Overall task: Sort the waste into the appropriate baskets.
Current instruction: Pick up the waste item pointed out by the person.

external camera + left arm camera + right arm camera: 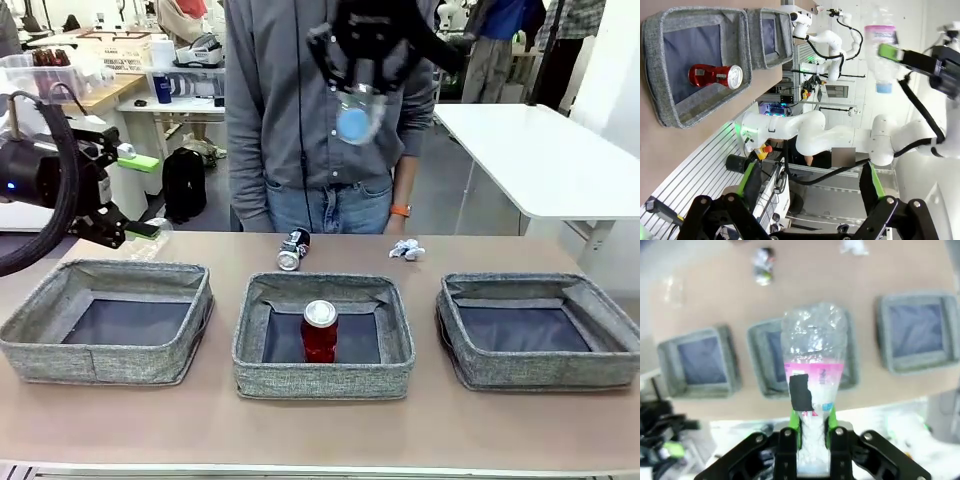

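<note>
High above the table [320, 430], right fingers [795, 427] pinch a clear plastic bottle [814, 350]; left fingers [748, 181] gape.

Baskets [322, 378] rough woven cloth; soda can [320, 335] glossy metal; bottle [814, 340] clear crinkled plastic.

The left arm comes in low from the left edge, its wrist turned so that the left gripper [138, 196] points sideways toward the middle. Its two fingers [747, 181] stand one above the other, spread wide with nothing between them. The right arm reaches up and across to the centre, held high. The right gripper [812, 424] points downward, its green pads [795, 426] pinched on a bottle [813, 340].
</note>
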Controlling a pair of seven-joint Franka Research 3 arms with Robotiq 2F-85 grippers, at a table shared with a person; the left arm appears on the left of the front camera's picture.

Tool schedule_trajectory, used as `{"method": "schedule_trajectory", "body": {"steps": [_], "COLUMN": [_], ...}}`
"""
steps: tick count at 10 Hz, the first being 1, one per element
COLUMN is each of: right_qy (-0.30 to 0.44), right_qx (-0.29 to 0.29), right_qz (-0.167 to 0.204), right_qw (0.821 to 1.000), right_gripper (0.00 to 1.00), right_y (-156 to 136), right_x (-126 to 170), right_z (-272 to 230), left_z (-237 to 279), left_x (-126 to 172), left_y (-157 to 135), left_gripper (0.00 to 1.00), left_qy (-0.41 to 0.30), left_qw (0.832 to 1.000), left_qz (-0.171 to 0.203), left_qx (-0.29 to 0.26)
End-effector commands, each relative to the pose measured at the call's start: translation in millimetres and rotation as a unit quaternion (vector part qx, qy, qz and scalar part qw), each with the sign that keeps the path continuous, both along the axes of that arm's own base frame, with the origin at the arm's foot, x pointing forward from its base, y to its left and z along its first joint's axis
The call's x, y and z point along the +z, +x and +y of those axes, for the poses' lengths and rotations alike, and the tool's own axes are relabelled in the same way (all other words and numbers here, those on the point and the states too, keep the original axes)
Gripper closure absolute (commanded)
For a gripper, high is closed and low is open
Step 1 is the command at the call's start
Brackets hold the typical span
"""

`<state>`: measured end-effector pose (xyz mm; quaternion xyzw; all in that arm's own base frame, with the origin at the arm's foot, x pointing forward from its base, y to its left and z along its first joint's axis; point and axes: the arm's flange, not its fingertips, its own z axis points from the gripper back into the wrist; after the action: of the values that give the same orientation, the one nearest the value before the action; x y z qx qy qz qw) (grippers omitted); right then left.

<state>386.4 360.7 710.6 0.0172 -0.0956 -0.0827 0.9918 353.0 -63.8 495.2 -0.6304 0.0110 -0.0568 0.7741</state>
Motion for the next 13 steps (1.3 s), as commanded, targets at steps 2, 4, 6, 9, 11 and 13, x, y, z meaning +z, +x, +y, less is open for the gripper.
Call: {"method": "schedule_trajectory", "body": {"steps": [2,4,6,9,11,13], "right_qy": [0.014,0.009,0.011,0.004,0.004,0.004], "right_qx": [0.119,0.126,0.137,0.124,0.124,0.124], "right_qz": [-0.092,-0.094,-0.093,-0.091,-0.091,-0.091], "right_qw": [0.988,0.988,0.986,0.988,0.988,0.988], "right_gripper": [0.78,0.78,0.78,0.78,0.78,0.78], "right_y": [-12,-17,-18,-11,-11,-11], "right_x": [38,46,45,53,53,53], "right_z": [16,7,4,10,10,10], "left_z": [1,1,1,1,1,1], "left_x": [-1,-1,-1,-1,-1,-1], "left_y": [-2,-2,-2,-2,-2,-2], "left_gripper": [0.00,0.00,0.00,0.00,0.00,0.00], "left_qy": [-0.001,-0.001,-0.001,-0.001,-0.001,-0.001], "left_qw": [1.000,1.000,1.000,1.000,1.000,1.000], "left_qz": [-0.009,-0.009,-0.009,-0.009,-0.009,-0.009], "left_qx": [-0.002,-0.002,-0.002,-0.002,-0.002,-0.002]}}
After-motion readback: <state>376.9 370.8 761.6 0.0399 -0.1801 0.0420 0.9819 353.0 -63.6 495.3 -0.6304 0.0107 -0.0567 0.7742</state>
